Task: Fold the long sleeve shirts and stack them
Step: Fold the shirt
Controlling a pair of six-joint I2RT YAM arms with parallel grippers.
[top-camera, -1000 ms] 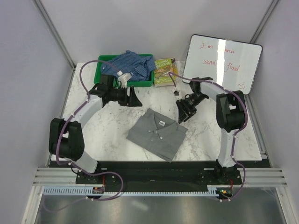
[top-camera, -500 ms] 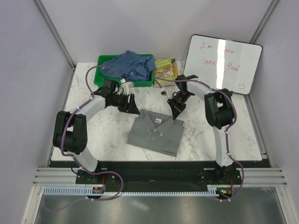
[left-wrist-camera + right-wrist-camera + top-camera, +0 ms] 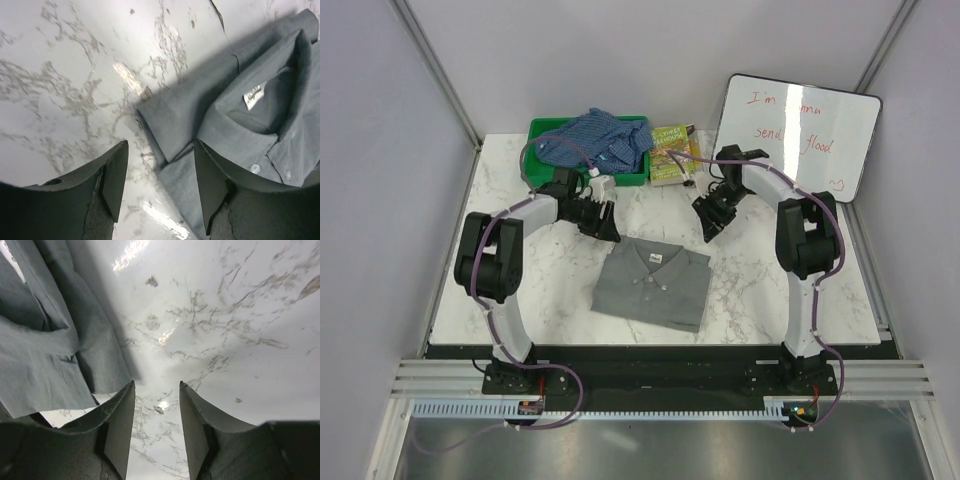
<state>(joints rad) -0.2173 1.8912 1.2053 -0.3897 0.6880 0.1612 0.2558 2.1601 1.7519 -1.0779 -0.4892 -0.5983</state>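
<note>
- At centre of the top view, the grey shirt [image 3: 655,285] lies folded. The blue shirt [image 3: 598,140] sits crumpled in the green bin [image 3: 537,128] at upper left, so I judge the task half done.
- Left wrist view: the left gripper [image 3: 160,150] is spread and empty, with the grey sleeve fold just beyond its fingers.
- Right wrist view: the right gripper [image 3: 156,387] is spread and empty over bare marble, with the grey shirt at left of frame.
</note>
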